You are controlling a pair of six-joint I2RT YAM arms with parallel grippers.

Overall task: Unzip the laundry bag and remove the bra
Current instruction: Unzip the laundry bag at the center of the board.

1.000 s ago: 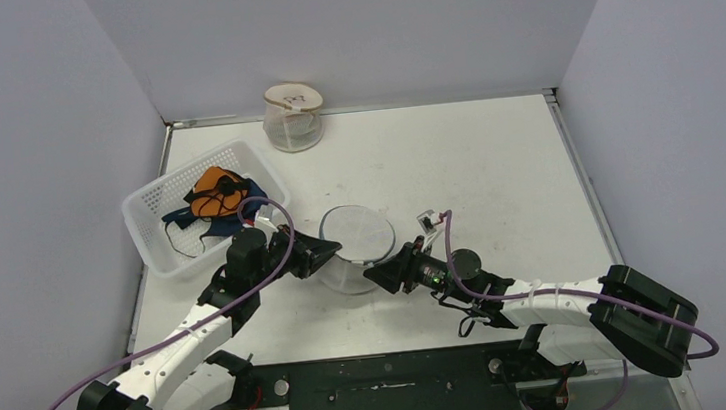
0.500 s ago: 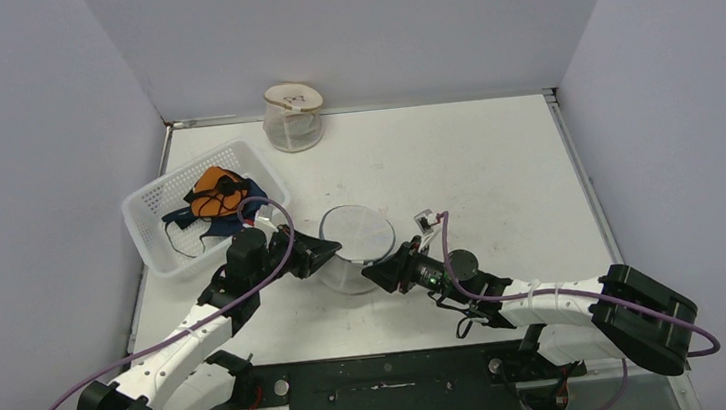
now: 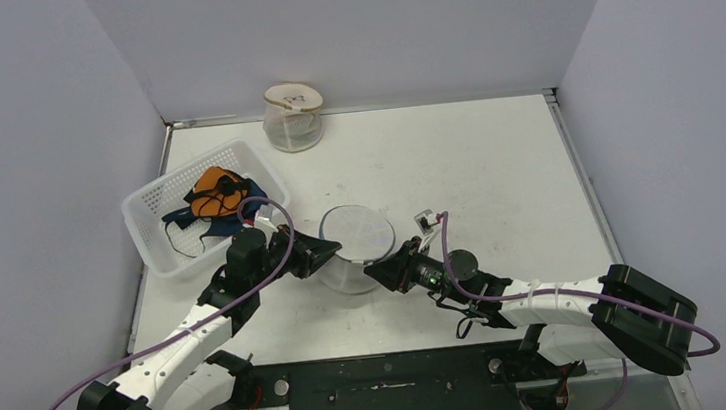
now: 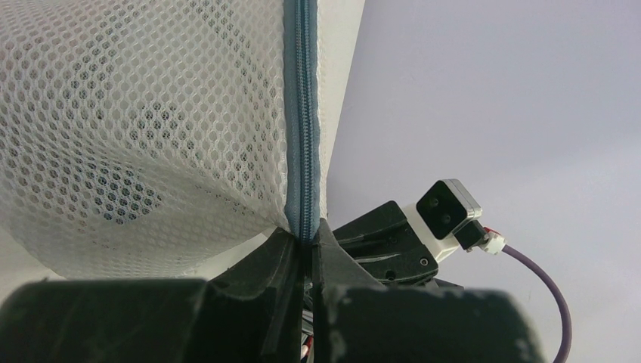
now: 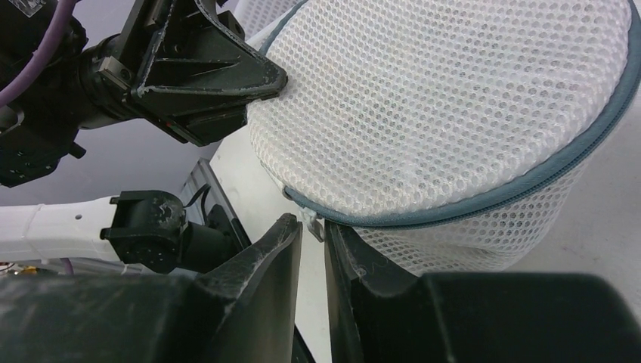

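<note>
**Top external.** The mesh laundry bag point(image 3: 357, 236), a squat drum, stands at mid-table between the two arms. The left gripper point(image 3: 326, 253) meets its left flank and the right gripper point(image 3: 376, 273) its near-right flank. The bra is not discernible. A second mesh bag by the back wall carries marks too small to read.

**Left wrist.** The left gripper is fully closed on the zipper tape point(image 4: 301, 113), which runs straight away from the fingertips.

**Right wrist.** The zipper pull point(image 5: 308, 217) lies just ahead of the right gripper's tips. From there the tape curves off rightward around the rim. The jaws stand a narrow slit apart, and whether they pinch the pull cannot be told. This arm is the nearer one. No brand is legible.
</note>
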